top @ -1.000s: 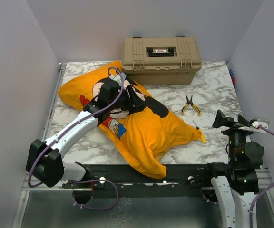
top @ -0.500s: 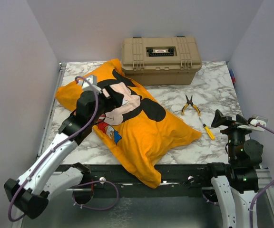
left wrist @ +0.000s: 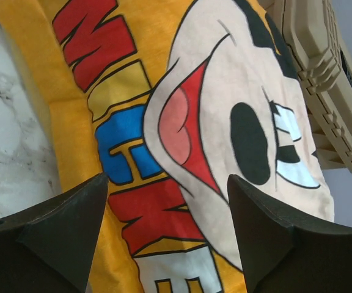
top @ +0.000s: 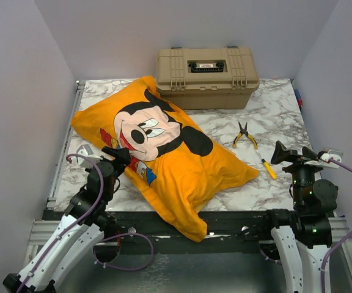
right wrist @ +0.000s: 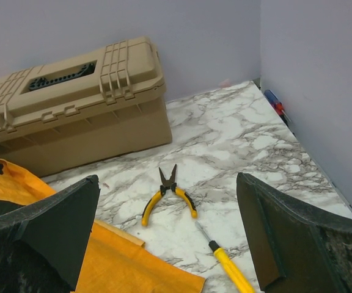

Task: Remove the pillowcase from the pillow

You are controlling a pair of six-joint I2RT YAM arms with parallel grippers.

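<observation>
The orange-yellow pillowcase [top: 164, 152] with the Mickey Mouse face up lies diagonally across the table, plump, its near corner hanging over the front edge. The pillow is hidden inside it; no white shows. My left gripper [top: 120, 154] is open and empty at the pillowcase's near left side, well above the table. In the left wrist view the gripper [left wrist: 167, 244] points at the Mickey print [left wrist: 225, 122]. My right gripper [top: 290, 152] is open and empty, raised at the right, apart from the pillowcase; its wrist view [right wrist: 170, 244] shows a pillowcase corner [right wrist: 121, 262].
A tan toolbox [top: 207, 77] stands at the back, touching the pillowcase's far corner. Yellow-handled pliers [top: 244, 134] and a yellow screwdriver [top: 267, 169] lie on the marble table [top: 280, 116] at the right. The toolbox [right wrist: 72, 104], pliers [right wrist: 168, 195] and screwdriver [right wrist: 228, 268] show in the right wrist view.
My left arm has pulled back from on top of the pillowcase to the near left. This has uncovered the Mickey face. The right arm barely moved.
</observation>
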